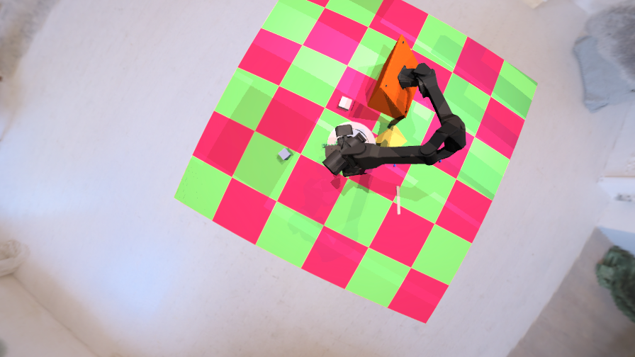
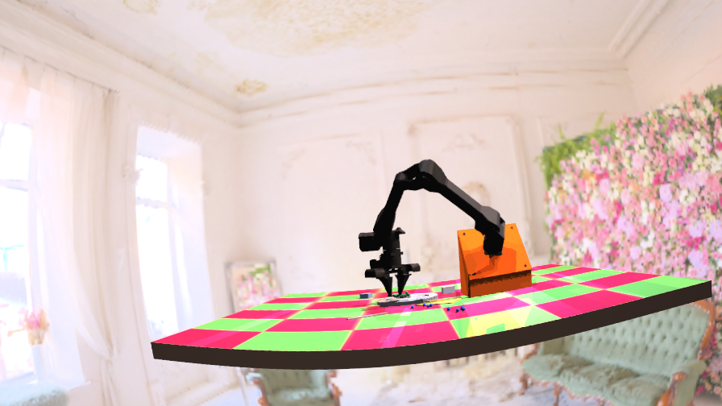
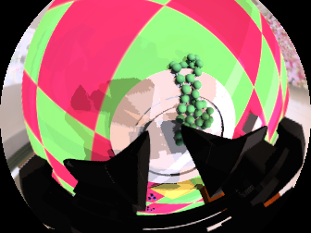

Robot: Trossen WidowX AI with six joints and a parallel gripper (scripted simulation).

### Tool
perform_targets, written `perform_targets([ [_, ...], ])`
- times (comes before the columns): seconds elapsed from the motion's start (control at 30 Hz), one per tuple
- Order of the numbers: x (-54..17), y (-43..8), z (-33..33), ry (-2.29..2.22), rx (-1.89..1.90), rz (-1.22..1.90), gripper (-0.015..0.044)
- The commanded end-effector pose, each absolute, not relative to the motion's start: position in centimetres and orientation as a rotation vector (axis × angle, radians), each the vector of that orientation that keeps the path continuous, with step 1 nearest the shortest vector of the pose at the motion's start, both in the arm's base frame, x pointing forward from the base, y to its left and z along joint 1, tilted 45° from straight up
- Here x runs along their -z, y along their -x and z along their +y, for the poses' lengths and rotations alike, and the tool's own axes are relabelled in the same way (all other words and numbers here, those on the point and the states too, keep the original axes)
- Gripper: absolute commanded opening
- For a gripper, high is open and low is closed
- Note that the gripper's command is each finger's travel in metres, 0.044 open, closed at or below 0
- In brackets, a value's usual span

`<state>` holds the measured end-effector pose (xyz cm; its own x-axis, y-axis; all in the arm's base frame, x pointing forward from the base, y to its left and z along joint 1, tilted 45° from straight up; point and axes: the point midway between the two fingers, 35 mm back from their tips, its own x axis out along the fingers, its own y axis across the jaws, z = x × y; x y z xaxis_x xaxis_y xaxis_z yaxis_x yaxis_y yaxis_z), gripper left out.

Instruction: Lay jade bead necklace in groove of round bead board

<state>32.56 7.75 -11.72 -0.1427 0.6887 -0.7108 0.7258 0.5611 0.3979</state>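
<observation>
The round pale bead board (image 1: 370, 137) (image 2: 420, 301) (image 3: 159, 84) lies on the checkered table, with thin dark circular groove lines. The jade bead necklace (image 3: 185, 89) (image 2: 407, 294) is bunched in a narrow double strand. In the wrist view it runs from past the board's far rim, across the groove, to inside the ring, where it clumps beside the right fingertip. It does not follow the circle. My gripper (image 3: 165, 131) (image 2: 394, 295) is open, low over the board. A few beads lie at the right fingertip, partly hidden by it; nothing is gripped. The arm hides most of this in the top view.
An orange wedge (image 1: 390, 84) (image 2: 497, 283) stands at the arm's base. A white block (image 1: 344, 103) (image 2: 448, 289), a blue-grey block (image 1: 284, 154) (image 2: 366, 296), a yellow sheet (image 1: 391, 137), a white stick (image 1: 398, 200) and several small blue beads (image 2: 449, 308) (image 3: 152, 197) lie around the board.
</observation>
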Motion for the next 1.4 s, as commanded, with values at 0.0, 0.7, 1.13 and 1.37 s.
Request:
perform_targets([
  [0.0, 11.7, -32.6, 7.7, -1.153, 0.049, 1.861, 0.0289],
  [0.7, 10.3, -32.5, 6.2, -1.160, 0.054, 1.867, 0.0440],
  [1.13, 10.3, -32.5, 6.2, -1.160, 0.054, 1.867, 0.0440],
  [1.37, 10.3, -32.5, 6.2, -1.160, 0.054, 1.867, 0.0440],
])
